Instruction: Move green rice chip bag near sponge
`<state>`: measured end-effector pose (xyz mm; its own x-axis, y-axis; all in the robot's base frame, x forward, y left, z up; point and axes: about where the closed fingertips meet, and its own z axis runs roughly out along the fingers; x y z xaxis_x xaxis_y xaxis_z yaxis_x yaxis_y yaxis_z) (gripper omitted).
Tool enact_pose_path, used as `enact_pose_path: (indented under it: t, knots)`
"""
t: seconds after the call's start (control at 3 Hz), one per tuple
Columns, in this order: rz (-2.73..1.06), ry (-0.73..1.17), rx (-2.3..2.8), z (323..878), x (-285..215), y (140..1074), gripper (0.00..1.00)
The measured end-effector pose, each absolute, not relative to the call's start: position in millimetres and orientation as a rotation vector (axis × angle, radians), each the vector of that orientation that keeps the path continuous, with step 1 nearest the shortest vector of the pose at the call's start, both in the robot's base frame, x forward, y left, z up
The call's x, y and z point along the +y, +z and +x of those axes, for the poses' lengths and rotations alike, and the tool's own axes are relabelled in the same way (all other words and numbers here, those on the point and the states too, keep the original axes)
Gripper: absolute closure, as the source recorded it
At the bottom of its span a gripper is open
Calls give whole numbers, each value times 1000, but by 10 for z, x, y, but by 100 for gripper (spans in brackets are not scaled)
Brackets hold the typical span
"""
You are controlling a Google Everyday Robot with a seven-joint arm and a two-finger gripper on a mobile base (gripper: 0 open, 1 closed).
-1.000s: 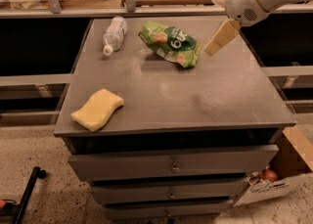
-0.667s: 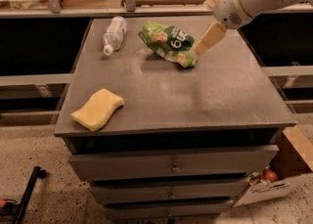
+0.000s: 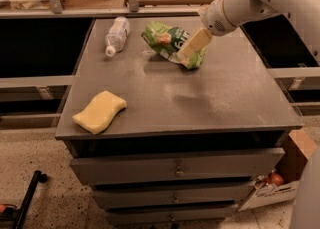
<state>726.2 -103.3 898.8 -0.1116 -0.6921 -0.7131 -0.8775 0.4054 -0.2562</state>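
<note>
Brought leftward over the green rice chip bag, the gripper is open; the bag beneath could be shoved, not seized.

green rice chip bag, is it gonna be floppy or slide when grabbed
Probably floppy: the green rice chip bag looks crinkled and folded, so it should deform when lifted. Likely light, being a snack bag, so a push may skid it on the smooth table. The end effector sits over its right end.
</note>
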Motion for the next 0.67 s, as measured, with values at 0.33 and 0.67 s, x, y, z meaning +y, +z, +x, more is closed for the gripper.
enact_pose_path:
  t: [0.33, 0.67]
  knots:
    - [-1306, 318, 1900, 7376, -927, 8779, 0]
    - [-1277, 329, 1938, 7456, -896, 8593, 18]
